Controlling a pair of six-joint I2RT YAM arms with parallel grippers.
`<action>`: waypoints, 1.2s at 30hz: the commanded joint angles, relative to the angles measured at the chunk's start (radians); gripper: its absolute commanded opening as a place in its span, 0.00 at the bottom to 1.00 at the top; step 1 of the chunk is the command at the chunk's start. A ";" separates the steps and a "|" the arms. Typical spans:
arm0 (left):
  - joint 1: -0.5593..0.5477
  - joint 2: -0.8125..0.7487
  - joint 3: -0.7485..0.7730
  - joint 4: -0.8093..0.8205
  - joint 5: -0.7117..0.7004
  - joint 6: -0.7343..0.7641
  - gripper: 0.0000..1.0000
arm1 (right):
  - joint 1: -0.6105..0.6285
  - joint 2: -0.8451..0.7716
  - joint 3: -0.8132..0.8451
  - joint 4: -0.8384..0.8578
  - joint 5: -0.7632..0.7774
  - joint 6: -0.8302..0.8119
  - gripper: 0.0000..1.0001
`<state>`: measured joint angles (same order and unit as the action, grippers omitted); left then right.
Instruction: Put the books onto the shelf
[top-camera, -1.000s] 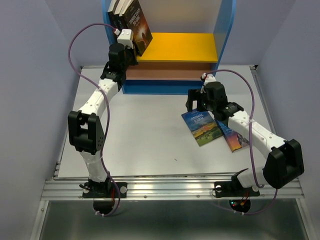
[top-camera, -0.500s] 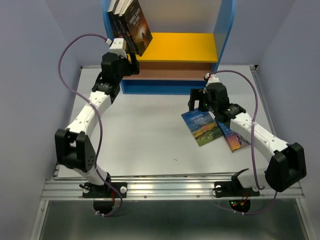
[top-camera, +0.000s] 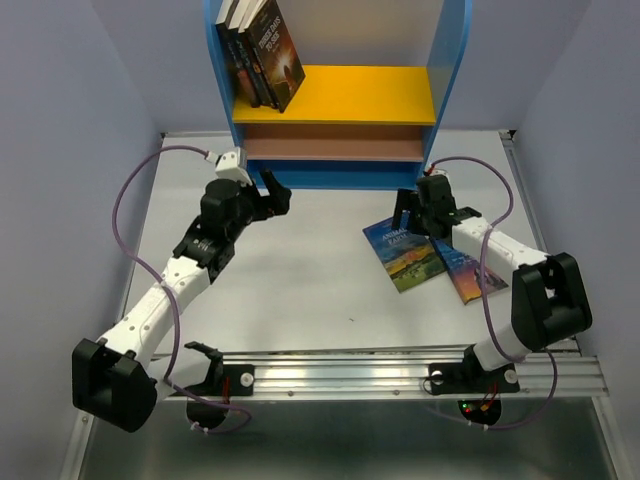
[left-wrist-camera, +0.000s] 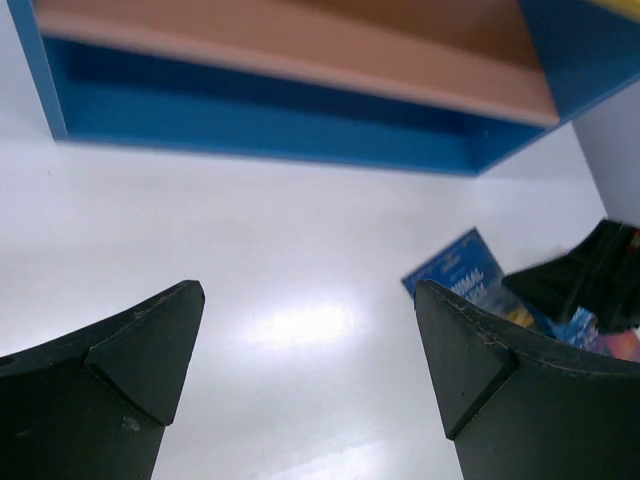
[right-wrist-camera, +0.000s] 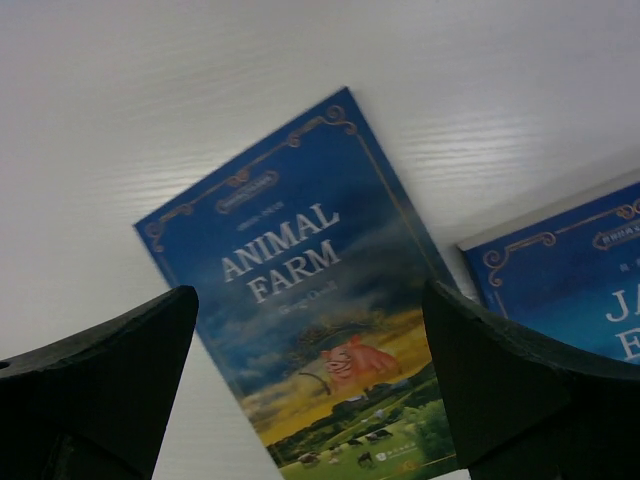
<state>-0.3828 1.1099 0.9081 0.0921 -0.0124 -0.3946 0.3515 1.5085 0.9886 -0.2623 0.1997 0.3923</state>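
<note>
The left gripper (left-wrist-camera: 308, 295) is spread wide with nothing between its fingers, high over the bare table (top-camera: 300, 270) in front of the left end of the shelf (top-camera: 455, 60). Its wrist camera shows the shelf's blue base and pinkish-brown lower board (left-wrist-camera: 300, 45).

The overhead view adds the yellow upper board (top-camera: 340, 95). There a row of dark-covered books (top-camera: 262, 50) stands leaning against the left side.

The right gripper (right-wrist-camera: 310, 295) is just as wide open and holds nothing. It is poised over the far end of the Animal Farm book (top-camera: 402, 255). Its tips are clear of the cover. Its wrist camera makes the title readable, with the pig and green field beneath.

A second blue book (top-camera: 470, 275) lies right of it, their edges meeting or overlapping. Both lie flat on the table, right of centre.

The table is pale grey-white, with a metal rail (top-camera: 350, 375) along its near edge. Plain lilac walls (top-camera: 70, 120) close in on the left, right and far sides.
</note>
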 joint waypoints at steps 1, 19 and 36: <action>-0.041 -0.050 -0.118 -0.002 0.005 -0.118 0.99 | -0.063 0.027 -0.041 -0.020 -0.003 0.054 1.00; -0.071 -0.024 -0.245 0.064 0.107 -0.227 0.99 | -0.125 0.179 -0.137 0.179 -0.161 0.033 1.00; -0.099 0.067 -0.344 0.170 0.224 -0.334 0.99 | -0.053 0.016 -0.306 0.210 -0.583 0.163 1.00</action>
<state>-0.4587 1.1587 0.5934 0.1883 0.1646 -0.6876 0.2375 1.5337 0.7296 -0.0143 -0.2329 0.4690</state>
